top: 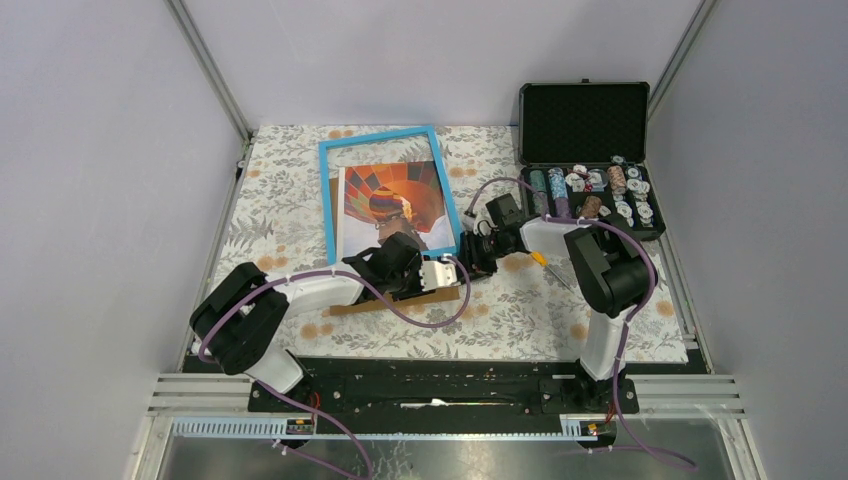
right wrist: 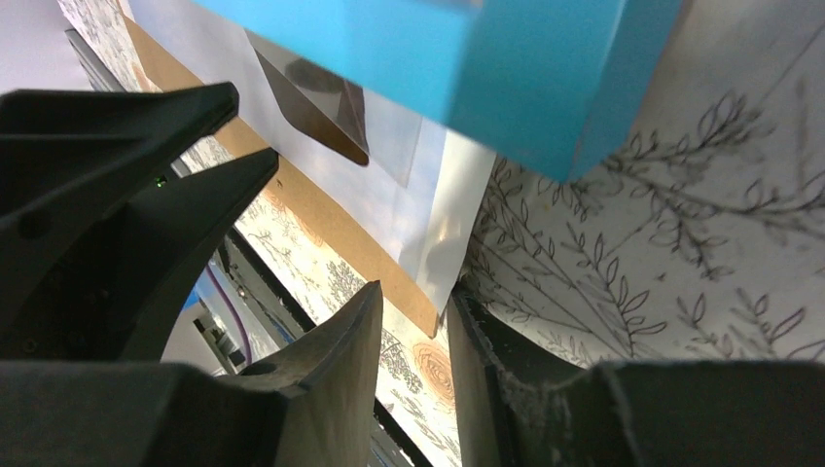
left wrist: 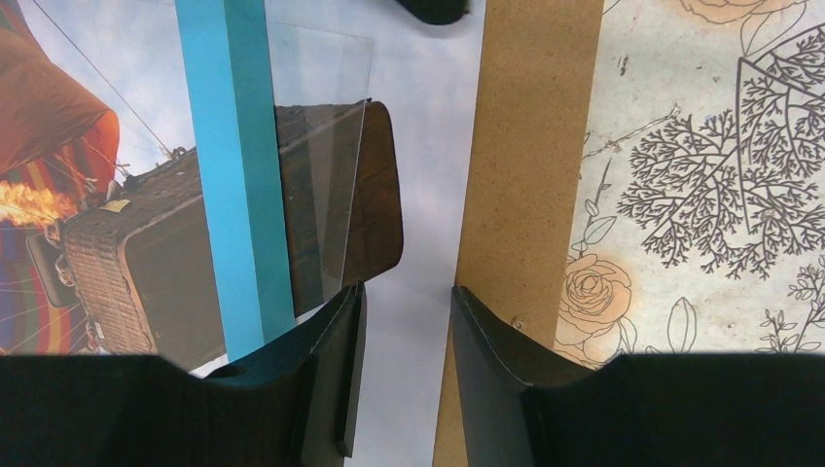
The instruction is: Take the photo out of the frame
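The frame (top: 326, 200), light blue, lies flat on the flowered cloth. The photo (top: 395, 195) of the orange balloon shows inside it. In the left wrist view the photo's white margin (left wrist: 420, 146) sticks out past the frame's near bar (left wrist: 233, 175), beside a clear sheet (left wrist: 326, 126), on a brown backing board (left wrist: 530, 146). My left gripper (left wrist: 408, 289) (top: 452, 268) hovers open over that margin, holding nothing. My right gripper (right wrist: 416, 292) (top: 474, 252) is open, its tips at the corner of the photo (right wrist: 443, 243) and board (right wrist: 389, 277), below the frame's corner (right wrist: 467, 68).
A black case (top: 585, 120) stands open at the back right, its tray full of poker chips. A small orange-handled tool (top: 540, 260) lies on the cloth by the right arm. The left gripper's fingers (right wrist: 117, 195) loom close on the left in the right wrist view.
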Tool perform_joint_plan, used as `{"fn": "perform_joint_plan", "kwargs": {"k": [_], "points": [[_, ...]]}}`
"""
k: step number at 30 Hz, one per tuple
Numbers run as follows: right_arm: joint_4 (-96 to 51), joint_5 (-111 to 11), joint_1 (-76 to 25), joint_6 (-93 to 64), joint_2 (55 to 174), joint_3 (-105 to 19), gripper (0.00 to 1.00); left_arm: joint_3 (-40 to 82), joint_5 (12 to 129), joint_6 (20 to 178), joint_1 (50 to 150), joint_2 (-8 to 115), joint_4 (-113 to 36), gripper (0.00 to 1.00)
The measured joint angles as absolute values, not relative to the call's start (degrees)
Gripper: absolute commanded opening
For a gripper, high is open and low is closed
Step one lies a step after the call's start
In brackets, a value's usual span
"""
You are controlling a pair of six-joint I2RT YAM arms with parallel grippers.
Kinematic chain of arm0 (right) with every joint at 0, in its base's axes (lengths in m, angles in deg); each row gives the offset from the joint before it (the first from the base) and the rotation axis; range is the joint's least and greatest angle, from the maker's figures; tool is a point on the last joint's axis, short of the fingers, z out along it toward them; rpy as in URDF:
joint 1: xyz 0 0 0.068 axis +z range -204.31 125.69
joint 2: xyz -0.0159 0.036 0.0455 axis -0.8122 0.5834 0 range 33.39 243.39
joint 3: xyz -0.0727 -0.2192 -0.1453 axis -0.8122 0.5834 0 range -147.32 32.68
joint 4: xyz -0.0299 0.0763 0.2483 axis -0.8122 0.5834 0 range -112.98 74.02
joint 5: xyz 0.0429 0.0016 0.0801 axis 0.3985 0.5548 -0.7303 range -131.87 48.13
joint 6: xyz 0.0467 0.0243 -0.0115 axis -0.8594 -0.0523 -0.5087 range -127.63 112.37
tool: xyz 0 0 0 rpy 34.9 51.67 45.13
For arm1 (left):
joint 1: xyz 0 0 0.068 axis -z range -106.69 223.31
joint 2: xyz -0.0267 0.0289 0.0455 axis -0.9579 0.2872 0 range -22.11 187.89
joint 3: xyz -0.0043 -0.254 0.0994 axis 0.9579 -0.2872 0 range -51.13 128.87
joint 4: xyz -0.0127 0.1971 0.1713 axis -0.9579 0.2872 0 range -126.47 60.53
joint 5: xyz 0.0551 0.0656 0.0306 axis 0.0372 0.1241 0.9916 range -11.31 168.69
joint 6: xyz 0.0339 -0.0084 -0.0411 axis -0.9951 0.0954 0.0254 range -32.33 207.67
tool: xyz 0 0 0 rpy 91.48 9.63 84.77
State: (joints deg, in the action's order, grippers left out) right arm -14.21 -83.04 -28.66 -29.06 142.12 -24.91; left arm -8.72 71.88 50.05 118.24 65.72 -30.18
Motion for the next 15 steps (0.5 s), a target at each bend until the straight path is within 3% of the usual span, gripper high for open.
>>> {"fn": "perform_joint_plan", "kwargs": {"k": [4, 8, 9, 15], "points": [[-14.8, -81.4, -29.0, -28.9, 142.8, -26.5, 0.27, -8.7, 71.9, 50.0, 118.2, 65.7, -30.2, 0.43], [-15.0, -81.0, -29.3, -28.9, 143.9, -27.0, 0.05, -8.7, 71.9, 50.0, 118.2, 65.7, -30.2, 0.45], [-14.9, -81.0, -29.4, -28.7, 144.0, -27.0, 0.01, -8.7, 71.9, 50.0, 118.2, 65.7, -30.2, 0.48], [-14.0, -81.9, -29.6, -28.4, 144.1, -27.0, 0.0, -8.7, 71.9, 50.6, 118.2, 65.0, -30.4, 0.75]]}}
